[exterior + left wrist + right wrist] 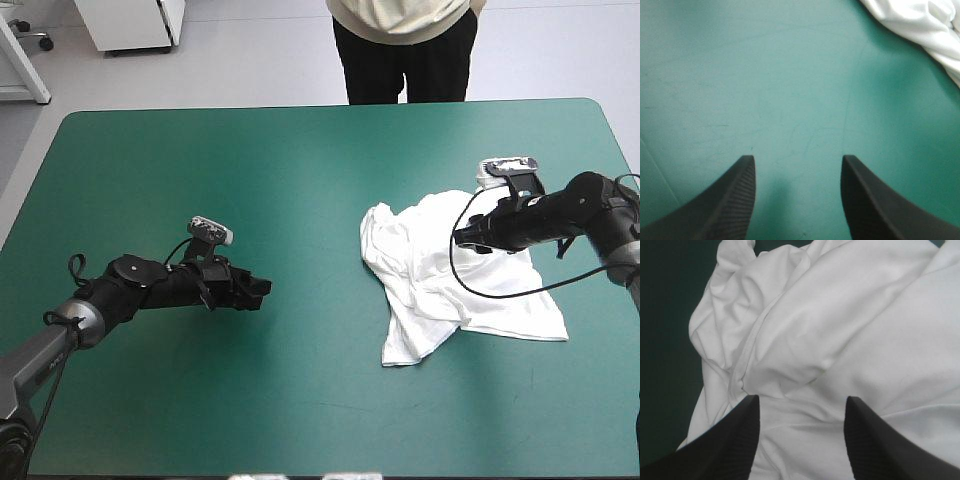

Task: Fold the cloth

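Left gripper [797, 160] is the one nearer to the robot. Its black fingers stand well apart and hold nothing, and under them is only the bare teal-green cover [300, 170]. Ahead of it and to one side, a small corner of the T-shirt [430, 285] comes into its wrist view without touching the fingers. Farther over the table, the right gripper [802, 399] hovers above the T-shirt. It is also partly open and empty, with white folds between and ahead of its fingers.

The T-shirt lies on the right half of the table as a crumpled, half-spread heap, well apart from the left gripper. I judge it light, soft and limp. It will sag when lifted and may slide on the smooth cover, and a pinch may catch two layers at once. A good hold would be a free outer edge or corner, such as the flat corner toward the near right side, rather than the bunched middle.

The high view gives the whole outline of the cloth and shows where each arm is in relation to it. The right wrist view shows instead the creases and a seam line close under the fingers, which the high view does not make clear. Which part is sleeve or collar is perhaps not possible to tell.
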Controlling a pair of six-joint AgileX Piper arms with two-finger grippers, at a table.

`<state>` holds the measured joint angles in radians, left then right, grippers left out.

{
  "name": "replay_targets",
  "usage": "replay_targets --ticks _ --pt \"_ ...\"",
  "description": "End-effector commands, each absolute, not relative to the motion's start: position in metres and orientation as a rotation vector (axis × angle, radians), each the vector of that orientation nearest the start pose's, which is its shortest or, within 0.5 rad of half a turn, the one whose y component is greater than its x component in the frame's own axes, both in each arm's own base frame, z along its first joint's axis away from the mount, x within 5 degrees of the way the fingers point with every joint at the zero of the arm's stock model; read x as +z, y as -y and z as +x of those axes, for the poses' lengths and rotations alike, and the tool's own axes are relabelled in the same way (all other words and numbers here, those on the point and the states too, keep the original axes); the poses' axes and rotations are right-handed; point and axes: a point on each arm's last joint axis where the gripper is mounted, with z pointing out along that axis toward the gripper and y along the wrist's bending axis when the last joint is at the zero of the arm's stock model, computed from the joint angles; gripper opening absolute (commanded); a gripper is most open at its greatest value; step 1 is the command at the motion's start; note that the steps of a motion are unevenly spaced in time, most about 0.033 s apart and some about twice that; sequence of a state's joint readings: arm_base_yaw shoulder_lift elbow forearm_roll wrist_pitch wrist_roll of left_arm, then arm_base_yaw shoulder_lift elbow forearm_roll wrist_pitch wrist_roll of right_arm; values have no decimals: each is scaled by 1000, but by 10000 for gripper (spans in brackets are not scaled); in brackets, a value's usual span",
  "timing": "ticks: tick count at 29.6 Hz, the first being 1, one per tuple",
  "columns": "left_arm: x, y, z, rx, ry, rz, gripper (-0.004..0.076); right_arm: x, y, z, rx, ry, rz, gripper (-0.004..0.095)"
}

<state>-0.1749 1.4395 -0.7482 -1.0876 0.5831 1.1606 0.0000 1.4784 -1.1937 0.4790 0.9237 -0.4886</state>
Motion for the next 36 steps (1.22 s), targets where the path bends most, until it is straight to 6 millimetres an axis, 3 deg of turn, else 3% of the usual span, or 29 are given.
replay_targets --ticks 1,11,18,27,36 --pt "240 93 259 -658 -2273 577 384 326 -35 302 423 -2465 -363 485" --pt "245 94 255 -678 -2258 595 384 326 -35 302 423 -2465 -363 486" --pt "284 88 236 -620 -2109 569 384 326 -35 302 421 -2461 -361 486" --pt "356 67 183 -413 -1877 526 384 326 -35 302 421 -2461 -361 486" --pt "420 32 111 -156 -1739 352 384 328 -35 302 413 -2449 -370 486"
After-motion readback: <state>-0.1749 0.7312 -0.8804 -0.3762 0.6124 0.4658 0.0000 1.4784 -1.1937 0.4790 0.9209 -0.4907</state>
